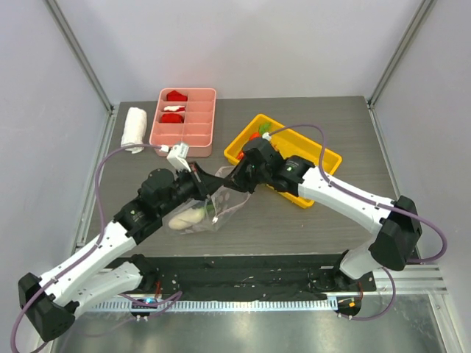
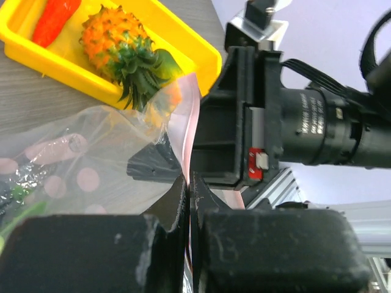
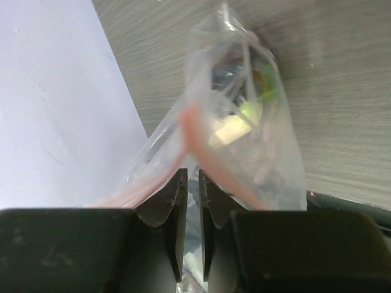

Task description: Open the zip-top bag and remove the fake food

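The clear zip-top bag hangs between both grippers over the table's middle. My left gripper is shut on its pale pink zip strip. My right gripper faces it at the bag's other lip; its jaws stand a narrow gap apart, with clear film in the gap and the pink strip just past the tips. Fake food shows inside the bag: a white piece and blurred green and yellow pieces. A pineapple and a carrot lie in the yellow tray.
The yellow tray sits at the back right, just behind my right arm. A pink divided tray with red-and-white pieces stands at the back left, with a rolled white towel beside it. A black strip runs along the near table edge.
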`<state>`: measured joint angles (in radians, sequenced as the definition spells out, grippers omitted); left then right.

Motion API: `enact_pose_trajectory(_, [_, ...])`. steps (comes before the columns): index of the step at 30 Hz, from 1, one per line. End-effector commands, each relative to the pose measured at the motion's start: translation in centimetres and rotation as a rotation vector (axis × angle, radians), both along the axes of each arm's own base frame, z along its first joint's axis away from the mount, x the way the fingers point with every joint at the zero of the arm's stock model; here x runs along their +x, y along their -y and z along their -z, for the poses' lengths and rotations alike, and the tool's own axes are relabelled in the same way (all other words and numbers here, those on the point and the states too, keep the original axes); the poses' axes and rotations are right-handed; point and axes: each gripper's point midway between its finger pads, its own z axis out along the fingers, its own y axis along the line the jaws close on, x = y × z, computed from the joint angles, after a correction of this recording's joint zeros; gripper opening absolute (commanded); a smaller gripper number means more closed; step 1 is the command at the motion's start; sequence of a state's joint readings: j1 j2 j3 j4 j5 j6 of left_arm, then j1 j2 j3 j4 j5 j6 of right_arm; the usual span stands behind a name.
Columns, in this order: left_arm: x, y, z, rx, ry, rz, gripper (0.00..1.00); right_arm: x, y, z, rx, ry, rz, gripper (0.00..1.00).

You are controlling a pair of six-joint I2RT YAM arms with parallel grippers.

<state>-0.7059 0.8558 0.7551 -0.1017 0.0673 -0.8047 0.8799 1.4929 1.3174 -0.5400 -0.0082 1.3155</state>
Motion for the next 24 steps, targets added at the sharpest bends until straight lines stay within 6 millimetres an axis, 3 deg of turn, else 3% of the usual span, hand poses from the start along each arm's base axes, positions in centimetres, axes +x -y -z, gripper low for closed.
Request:
enact_pose_trajectory(1, [0.6, 0.4, -1.0, 0.001, 0.129, -0.068, 0.0, -0.5, -0.8, 1.6, 0.117, -0.188, 0.086, 0.19])
enact_pose_trajectory(7, [1.2, 1.9, 1.0, 0.01, 0.166, -0.072, 0.0, -0.5, -1.7, 2.2, 0.169, -0.269, 0.122, 0.19])
enact_pose_trajectory(10, [1.9, 1.6, 1.2, 0.023, 0.167, -0.115, 0.0, -0.6, -0.9, 2.8, 0.137, -0.245, 0.15, 0.18])
enact_pose_trajectory(13, [2.2, 1.5, -0.4, -0.003, 0.193, -0.133, 0.0, -0.8, 0.2, 4.3, 0.118, -0.233, 0.189, 0.18])
enact_pose_trajectory(20, [3.1, 2.7, -2.4, 0.003, 0.212, -0.124, 0.0, -0.5, -0.3, 5.3, 0.09, -0.143, 0.176, 0.18])
enact_pose_trajectory(24, [3.4, 3.6, -3.4, 0.003, 0.21, -0.099, 0.0, 0.2, -0.9, 5.1, 0.009, 0.039, 0.021, 0.18])
